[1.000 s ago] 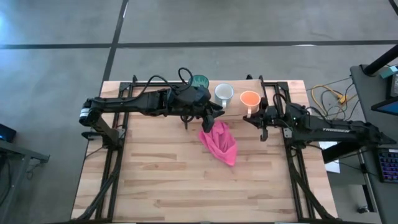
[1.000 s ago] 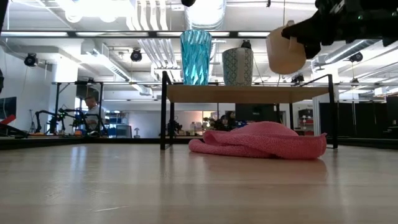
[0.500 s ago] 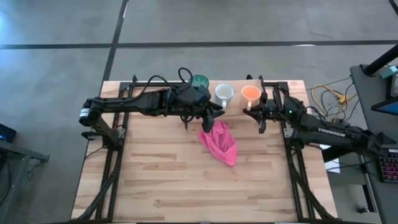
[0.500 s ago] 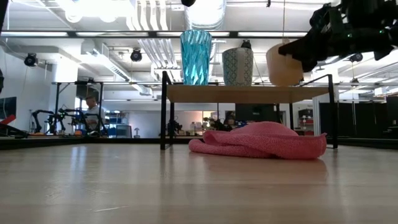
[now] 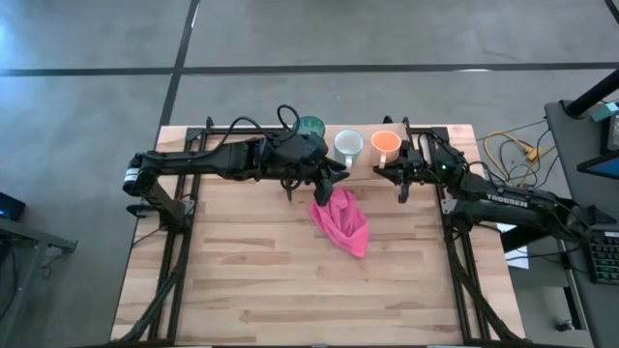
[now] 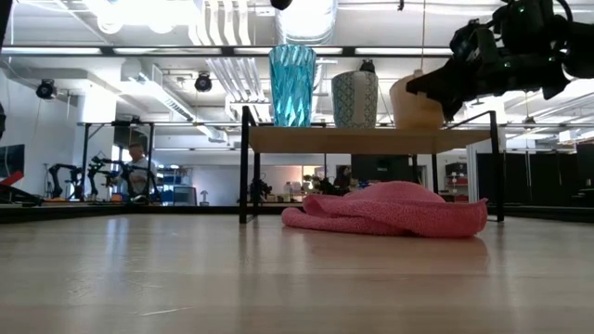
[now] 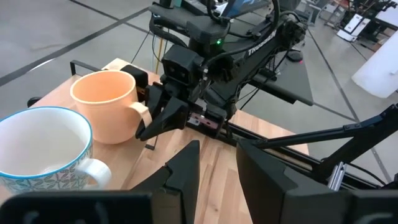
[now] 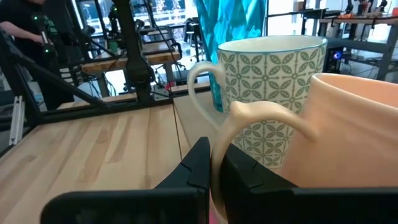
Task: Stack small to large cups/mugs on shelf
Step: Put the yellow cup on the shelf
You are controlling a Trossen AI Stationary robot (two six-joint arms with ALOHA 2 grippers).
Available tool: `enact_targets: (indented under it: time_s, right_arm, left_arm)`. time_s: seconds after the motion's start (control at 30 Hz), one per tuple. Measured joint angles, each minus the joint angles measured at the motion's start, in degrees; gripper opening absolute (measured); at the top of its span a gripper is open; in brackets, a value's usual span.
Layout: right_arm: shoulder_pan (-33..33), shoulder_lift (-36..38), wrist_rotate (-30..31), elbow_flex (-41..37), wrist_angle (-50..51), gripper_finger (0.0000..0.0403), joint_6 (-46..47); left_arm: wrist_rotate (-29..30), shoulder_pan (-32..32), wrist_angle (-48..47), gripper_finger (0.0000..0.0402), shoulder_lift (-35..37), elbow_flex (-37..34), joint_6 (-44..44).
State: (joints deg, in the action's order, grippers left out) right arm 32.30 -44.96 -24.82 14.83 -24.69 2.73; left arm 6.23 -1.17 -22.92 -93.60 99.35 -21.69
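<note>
The small orange mug (image 5: 386, 144) stands upright on the shelf (image 6: 306, 139), at its right end, beside the white patterned mug (image 5: 348, 145). The teal tumbler (image 5: 311, 127) stands at the shelf's left end. In the low view the orange mug's (image 6: 416, 102) base is at the board's top. My right gripper (image 5: 390, 170) is shut on the orange mug's handle. My left gripper (image 5: 336, 175) is open and hovers just near of the shelf, in front of the white mug, touching nothing. My right gripper (image 8: 214, 168) pinches the orange mug's handle (image 8: 225, 134) between its two fingers. The fingers come about level from the table's right side and lie across the handle loop, which faces the near edge. The mug is upright, its base down at the shelf board.
A crumpled pink cloth (image 5: 343, 222) lies on the tabletop just near of the shelf, under my left gripper. The shelf's black legs (image 6: 246, 167) stand at the table's far edge. The near half of the tabletop (image 5: 290, 290) holds nothing else.
My right gripper has carried the orange mug down and toward the far edge, slightly leftward. The mug was tilted and lifted clear above the shelf's right end; now it is upright, with its base at the board, beside the white mug. The fingers stay shut on the handle.
</note>
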Motion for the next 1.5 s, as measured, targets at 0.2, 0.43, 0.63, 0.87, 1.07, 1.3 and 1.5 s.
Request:
enact_targets:
  time_s: [0.2, 0.43, 0.63, 0.87, 1.07, 1.3, 1.5]
  right_arm:
    - [0.02, -0.03, 0.19, 0.03, 0.32, 0.0012, 2.15]
    - [0.02, -0.01, 0.39, 0.13, 1.23, 0.0013, 4.36]
    - [0.00, -0.01, 0.63, 0.08, 1.56, 0.0016, 4.60]
    - [0.02, -0.25, 1.07, -0.39, 3.54, 0.0072, 6.88]
    - [0.00, -0.18, 1.07, -0.35, 2.81, 0.0102, 6.92]
    - [0.00, 0.68, 1.05, -0.28, 2.49, 0.0093, 7.53]
    - [0.00, 1.69, 0.96, -0.17, 7.62, 0.0080, 7.82]
  left_arm:
    - [-0.01, 0.00, -0.02, 0.0092, 0.00, 0.00, 0.00]
    - [-0.01, 0.00, -0.02, 0.0092, 0.00, 0.00, 0.00]
    - [-0.01, 0.00, -0.04, 0.0092, 0.00, 0.00, -0.01]
    - [-0.01, 0.00, -0.05, 0.0092, 0.00, 0.00, -0.02]
    - [-0.01, 0.00, -0.07, 0.0092, 0.00, 0.00, 0.02]
    - [-0.01, 0.00, -0.09, 0.0092, -0.01, 0.00, 0.02]
    - [-0.27, 0.00, -0.11, 0.0092, -0.02, 0.00, 0.00]
